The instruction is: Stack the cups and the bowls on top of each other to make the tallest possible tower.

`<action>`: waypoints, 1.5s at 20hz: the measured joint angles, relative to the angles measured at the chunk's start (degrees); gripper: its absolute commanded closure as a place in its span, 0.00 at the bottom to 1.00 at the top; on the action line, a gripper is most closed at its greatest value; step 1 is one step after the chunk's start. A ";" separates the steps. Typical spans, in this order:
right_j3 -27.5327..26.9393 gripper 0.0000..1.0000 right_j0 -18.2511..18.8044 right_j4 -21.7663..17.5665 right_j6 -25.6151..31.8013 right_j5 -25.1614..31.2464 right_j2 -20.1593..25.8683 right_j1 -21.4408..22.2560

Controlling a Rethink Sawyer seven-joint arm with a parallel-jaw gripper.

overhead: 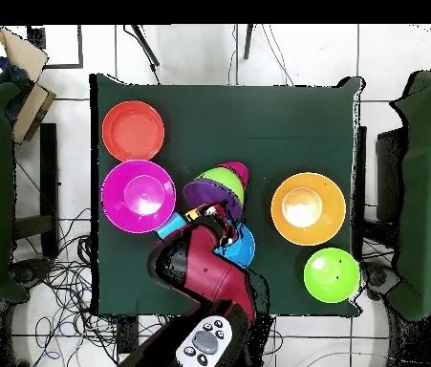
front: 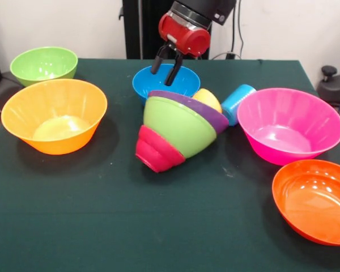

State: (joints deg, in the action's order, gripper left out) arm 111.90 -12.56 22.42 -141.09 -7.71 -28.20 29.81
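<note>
My arm (overhead: 204, 277), red and black, reaches in over a counter (front: 102, 226) draped in dark green cloth, seen from the front and from overhead. On it, the large orange bowl (front: 54, 115) sits upright at the front view's left, pale yellow inside at the bottom. The large pink bowl (front: 289, 124) stands upright at the right, and the red-orange bowl (front: 314, 199) lies just in front of it, near the counter's edge and tipped a little. A green bowl (front: 43, 64) rests upright in the far left corner, behind the orange one.

The tower (front: 178, 129) lies toppled on its side in the middle of the counter: a purple bowl (front: 215, 116) sits in a second green bowl (front: 173, 126), which sits in the small crimson bowl (front: 153, 152), bases pointing toward the front-left. The yellow-orange cup (front: 208, 99) shows just past the purple rim, lying on its side. The light blue cup (front: 237, 102) also lies on its side, between the purple bowl and the pink one, close against both.

The blue bowl (front: 165, 83) stands upright just behind the fallen tower. My jaws (front: 165, 68) hang above the fallen tower's purple rim, the two dark fingers (front: 174, 72) spread apart and pointing down, gripping nothing. In the overhead view my wrist covers part of the blue bowl and the tower's purple rim.
</note>
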 measured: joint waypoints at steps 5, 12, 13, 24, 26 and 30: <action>-0.02 0.00 0.01 -0.01 0.00 0.19 -0.89 0.00; -0.02 0.00 0.36 -0.01 0.00 0.19 -1.01 0.00; -0.02 0.00 0.72 -0.01 0.00 0.19 -1.01 -0.01; -0.02 0.00 3.02 -0.01 0.00 0.19 -1.01 0.09; -0.07 0.00 3.15 -0.28 0.00 0.18 -1.05 0.25; -0.60 0.00 3.31 -3.05 0.00 0.22 -1.05 1.07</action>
State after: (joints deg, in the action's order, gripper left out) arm 111.30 -9.24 19.37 -141.09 -7.49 -29.25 30.88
